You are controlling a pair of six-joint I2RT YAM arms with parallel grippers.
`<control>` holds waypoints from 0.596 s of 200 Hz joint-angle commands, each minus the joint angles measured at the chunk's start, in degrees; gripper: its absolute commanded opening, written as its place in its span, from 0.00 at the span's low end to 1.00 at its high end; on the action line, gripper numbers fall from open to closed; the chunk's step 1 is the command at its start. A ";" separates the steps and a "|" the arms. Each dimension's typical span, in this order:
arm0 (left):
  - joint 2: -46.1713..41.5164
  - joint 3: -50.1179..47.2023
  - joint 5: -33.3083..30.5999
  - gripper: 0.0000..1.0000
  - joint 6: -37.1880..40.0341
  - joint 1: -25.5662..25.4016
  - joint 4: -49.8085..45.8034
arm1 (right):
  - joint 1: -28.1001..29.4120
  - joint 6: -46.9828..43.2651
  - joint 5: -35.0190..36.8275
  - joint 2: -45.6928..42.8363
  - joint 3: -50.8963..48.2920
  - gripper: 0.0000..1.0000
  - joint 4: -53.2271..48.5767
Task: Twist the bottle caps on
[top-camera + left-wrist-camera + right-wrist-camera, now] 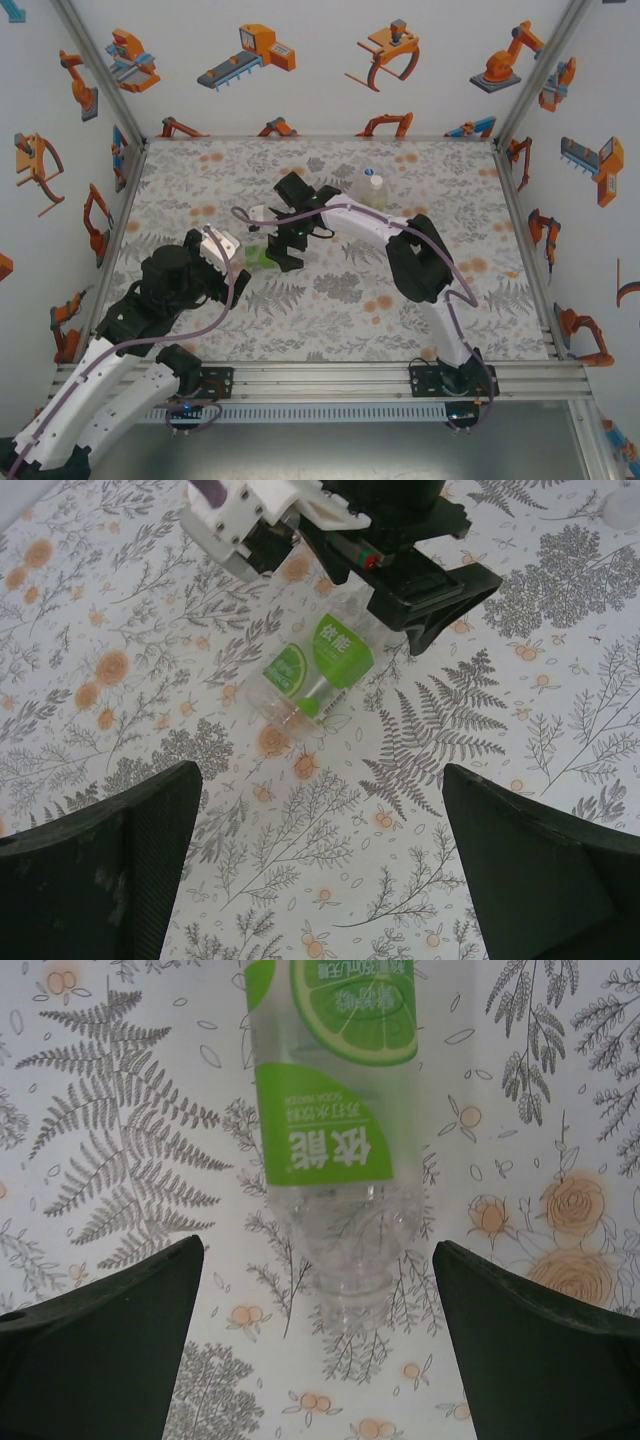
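Top external view: the green-label bottle (261, 256) is on the flowered counter (330, 320), a little left of centre. The right arm reaches in from the right, and the right gripper (287, 250) is just beside the bottle on its right. The left arm comes in from the near left and ends close to the bottle on its left side. A pale-label bottle (377, 192) stands upright well apart from them, far and right of centre.

Right wrist view: the green-label bottle (330, 1110) lies on its side on the counter (120, 1110). Its clear neck end points toward the camera and its label end points away. The right gripper (318, 1250) is spread wide, with a dark finger on each side of the neck, neither touching it.

Left wrist view: the left gripper (320, 780) is also spread wide and holds nothing. The green-label bottle (310, 670) lies beyond its fingertips, apart from them. The right gripper (400, 570) hangs over the far end of the bottle.
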 commanded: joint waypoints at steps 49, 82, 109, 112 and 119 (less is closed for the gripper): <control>-1.10 -0.42 1.02 0.99 0.99 0.24 0.56 | 2.25 -1.04 -3.19 7.39 8.18 0.79 -1.07; -0.73 -0.28 1.68 0.99 0.90 0.26 0.47 | 2.46 -0.38 -3.31 9.14 9.24 0.69 -1.42; -0.96 -0.28 1.74 0.99 1.01 0.30 0.38 | 2.47 -0.28 -3.07 9.02 8.66 0.61 -1.65; -0.96 -0.28 1.74 0.99 1.09 0.30 0.34 | 2.45 -0.30 -2.99 8.92 8.51 0.60 -1.61; -1.10 -0.36 1.82 0.99 1.12 0.27 0.39 | 2.46 -0.28 -2.81 8.60 8.11 0.58 -1.46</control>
